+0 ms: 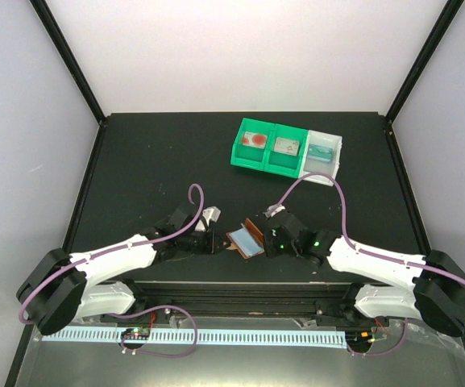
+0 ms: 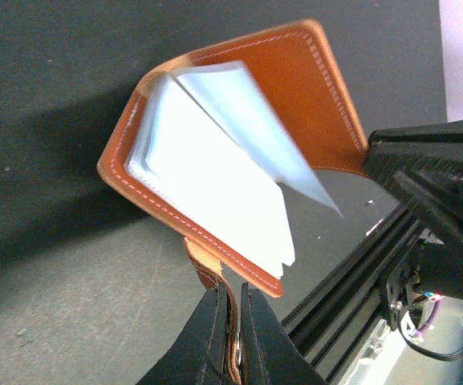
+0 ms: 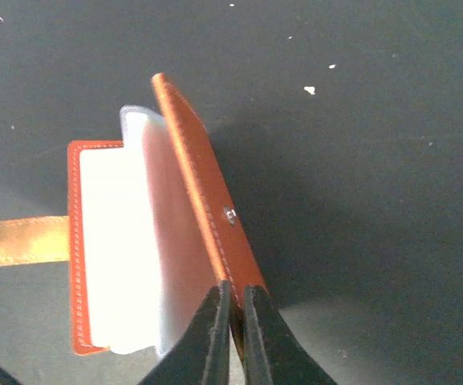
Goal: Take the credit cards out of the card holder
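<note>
Card holder (image 1: 246, 239): open, at near edge of table (image 1: 151, 161)
Left gripper (image 2: 229, 309): pinched tight on tab (image 2: 205, 263)
Right gripper (image 3: 233, 301): pinched tight on cover

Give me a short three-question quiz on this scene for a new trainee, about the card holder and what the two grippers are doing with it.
1. True or false: the card holder is folded shut.
2. The left gripper is: A open above the holder; B shut on the holder's tab; C out of view.
3. Which gripper clamps the cover with the metal stud?
Key: 1 false, it is spread open between both grippers. 2 B. 3 the right gripper.
</note>
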`<state>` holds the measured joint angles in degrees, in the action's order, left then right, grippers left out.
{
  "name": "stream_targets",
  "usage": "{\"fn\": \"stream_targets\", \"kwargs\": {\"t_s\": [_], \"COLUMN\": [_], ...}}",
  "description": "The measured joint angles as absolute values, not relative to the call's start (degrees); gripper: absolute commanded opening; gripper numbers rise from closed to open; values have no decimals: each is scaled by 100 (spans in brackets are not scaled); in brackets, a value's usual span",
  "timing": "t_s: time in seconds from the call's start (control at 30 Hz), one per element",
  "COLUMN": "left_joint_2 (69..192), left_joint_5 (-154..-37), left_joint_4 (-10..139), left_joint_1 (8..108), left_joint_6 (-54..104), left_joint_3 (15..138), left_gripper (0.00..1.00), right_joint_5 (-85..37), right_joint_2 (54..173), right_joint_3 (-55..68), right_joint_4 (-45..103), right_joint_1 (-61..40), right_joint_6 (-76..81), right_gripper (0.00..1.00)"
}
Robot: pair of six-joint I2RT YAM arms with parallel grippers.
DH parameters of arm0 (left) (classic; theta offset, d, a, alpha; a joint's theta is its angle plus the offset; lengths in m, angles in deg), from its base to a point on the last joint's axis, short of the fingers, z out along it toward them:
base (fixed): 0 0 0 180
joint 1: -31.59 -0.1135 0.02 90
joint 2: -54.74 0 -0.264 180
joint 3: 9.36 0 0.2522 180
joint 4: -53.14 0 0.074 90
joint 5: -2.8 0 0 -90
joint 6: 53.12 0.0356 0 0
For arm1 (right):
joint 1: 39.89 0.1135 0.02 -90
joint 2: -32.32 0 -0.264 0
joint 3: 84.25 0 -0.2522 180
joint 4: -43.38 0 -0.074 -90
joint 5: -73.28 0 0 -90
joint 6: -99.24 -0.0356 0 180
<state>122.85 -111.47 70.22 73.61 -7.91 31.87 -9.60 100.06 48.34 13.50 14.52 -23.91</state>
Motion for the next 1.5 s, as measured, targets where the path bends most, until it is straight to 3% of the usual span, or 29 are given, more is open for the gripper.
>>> {"fn": "stream_targets", "kwargs": {"t_s": [0.23, 0.37, 0.63, 0.87, 1.0, 1.3, 1.5], "left_joint_2": [12104, 11929, 11706, 11746, 12080, 13147, 13321], "left_joint_5": [-10778, -10644, -10660, -10830, -10928, -11355, -11551], "left_joint_4": [7365, 7465, 7433, 6788, 6298, 5164, 4692], "left_joint_1": [7323, 7197, 6945, 6943, 6943, 7009, 7179], "left_joint_6": [-667, -658, -706, -831, -868, -1309, -1681], "left_joint_3": [3108, 2922, 2437, 2212, 2179, 2216, 2184], "left_gripper": [2, 9, 47, 63, 64, 54, 34], "right_joint_5": [-805, -840, -1336, -1579, -1588, -1581, -1579], "right_joint_2": [10000, 9976, 9878, 9685, 9661, 9499, 9499], "right_joint_3": [4880, 5164, 6191, 6443, 6475, 6567, 6567], "right_joint_4": [1293, 1389, 1934, 2307, 2371, 2434, 2421], "right_joint_1": [1452, 1450, 1452, 1452, 1450, 1450, 1452], "right_joint_6": [-2494, -2727, -3396, -3722, -3768, -3785, -3790], "right_gripper": [1, 1, 1, 1, 1, 1, 1]}}
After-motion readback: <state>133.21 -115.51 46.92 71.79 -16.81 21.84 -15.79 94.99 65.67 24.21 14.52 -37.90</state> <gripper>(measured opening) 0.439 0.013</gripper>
